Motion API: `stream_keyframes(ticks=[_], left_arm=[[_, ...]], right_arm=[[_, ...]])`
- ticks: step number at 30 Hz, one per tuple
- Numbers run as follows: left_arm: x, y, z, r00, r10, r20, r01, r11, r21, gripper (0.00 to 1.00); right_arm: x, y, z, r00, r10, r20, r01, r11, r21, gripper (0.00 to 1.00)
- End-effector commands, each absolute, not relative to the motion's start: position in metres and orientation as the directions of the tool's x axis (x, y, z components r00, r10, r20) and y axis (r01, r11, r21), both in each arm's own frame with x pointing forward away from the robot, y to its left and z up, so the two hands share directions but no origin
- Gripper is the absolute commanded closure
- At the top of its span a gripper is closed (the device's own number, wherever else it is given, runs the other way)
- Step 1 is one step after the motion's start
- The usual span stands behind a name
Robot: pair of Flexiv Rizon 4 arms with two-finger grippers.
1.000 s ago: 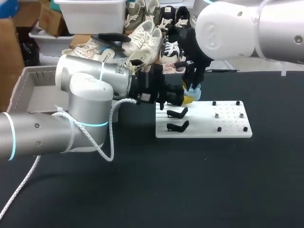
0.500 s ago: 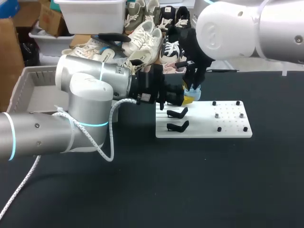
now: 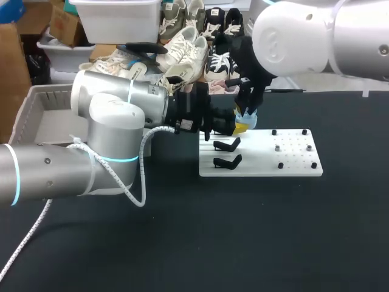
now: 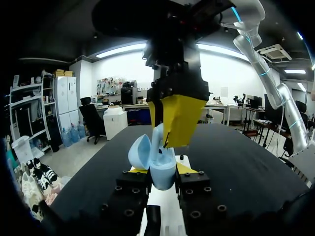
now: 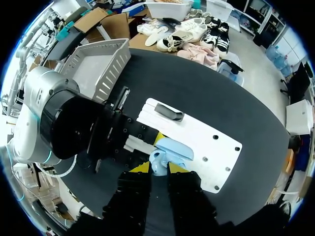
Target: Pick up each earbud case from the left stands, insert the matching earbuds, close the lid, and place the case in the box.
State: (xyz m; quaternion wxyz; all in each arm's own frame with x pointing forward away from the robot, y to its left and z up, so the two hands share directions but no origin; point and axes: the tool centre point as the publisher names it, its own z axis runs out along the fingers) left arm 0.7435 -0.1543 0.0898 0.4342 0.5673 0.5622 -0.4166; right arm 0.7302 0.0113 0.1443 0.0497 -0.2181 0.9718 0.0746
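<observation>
Two grips: left jaws clamp open earbud case (image 4: 162,174); right jaws pinch earbud (image 5: 158,163) just above it.

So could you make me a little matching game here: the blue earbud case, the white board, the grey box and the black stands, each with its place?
Things:
1. blue earbud case
2. white board
3. grey box
4. black stands

Places:
A. on the white board's left part
B. flat on the black table
C. between the left end effector's fingers, lid open
D. at the table's far left

Pairs: 1-C, 2-B, 3-D, 4-A.
</observation>
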Motion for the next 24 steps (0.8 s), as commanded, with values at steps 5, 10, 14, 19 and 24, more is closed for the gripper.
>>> stream_keyframes(ticks=[5,10,14,19,24], left_arm=[[0.7428,-0.1544,0.0897,0.021,0.275,-0.961,1.000,0.012,0.026,1.00],[0.7428,-0.1544,0.0897,0.021,0.275,-0.961,1.000,0.012,0.026,1.00],[0.7428,-0.1544,0.0897,0.021,0.275,-0.961,1.000,0.012,0.026,1.00],[0.7428,-0.1544,0.0897,0.021,0.275,-0.961,1.000,0.012,0.026,1.00],[0.7428,-0.1544,0.0897,0.021,0.275,-0.961,1.000,0.012,0.026,1.00]], right_arm=[[0.7255,0.0116,0.1441,-0.900,-0.416,-0.130,-0.431,0.894,0.122,1.00],[0.7253,0.0127,0.1436,-0.900,-0.417,-0.127,-0.431,0.894,0.120,1.00],[0.7248,0.0137,0.1450,-0.898,-0.421,-0.129,-0.435,0.893,0.117,1.00],[0.7239,0.0153,0.1435,-0.895,-0.428,-0.121,-0.441,0.891,0.108,1.00],[0.7234,0.0164,0.1421,-0.893,-0.435,-0.116,-0.447,0.888,0.105,1.00]])
